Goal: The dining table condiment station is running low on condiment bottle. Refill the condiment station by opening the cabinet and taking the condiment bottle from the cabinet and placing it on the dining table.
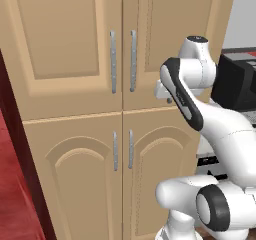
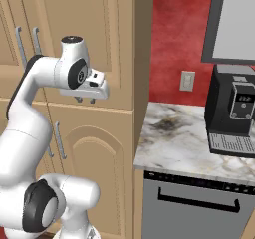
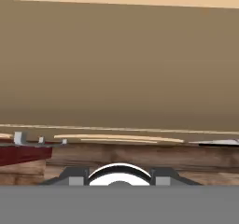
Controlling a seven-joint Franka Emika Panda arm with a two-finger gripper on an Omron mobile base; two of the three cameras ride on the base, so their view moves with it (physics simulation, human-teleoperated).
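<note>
Red kitchen walls frame the tall light tan wooden cabinet (image 1: 75, 84), doors closed. My white arm's two-finger gripper (image 2: 85, 100) points downward just before its right door, holding nothing I can see; jaw opening I cannot tell.

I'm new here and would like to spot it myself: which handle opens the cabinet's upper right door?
Find the tall tan cabinet left of the marble counter. Two upright silver bars stand side by side where its upper doors meet. Yours is the right-hand bar, nearer the robot's gripper; a shorter pair sits on the arched doors below.
</note>
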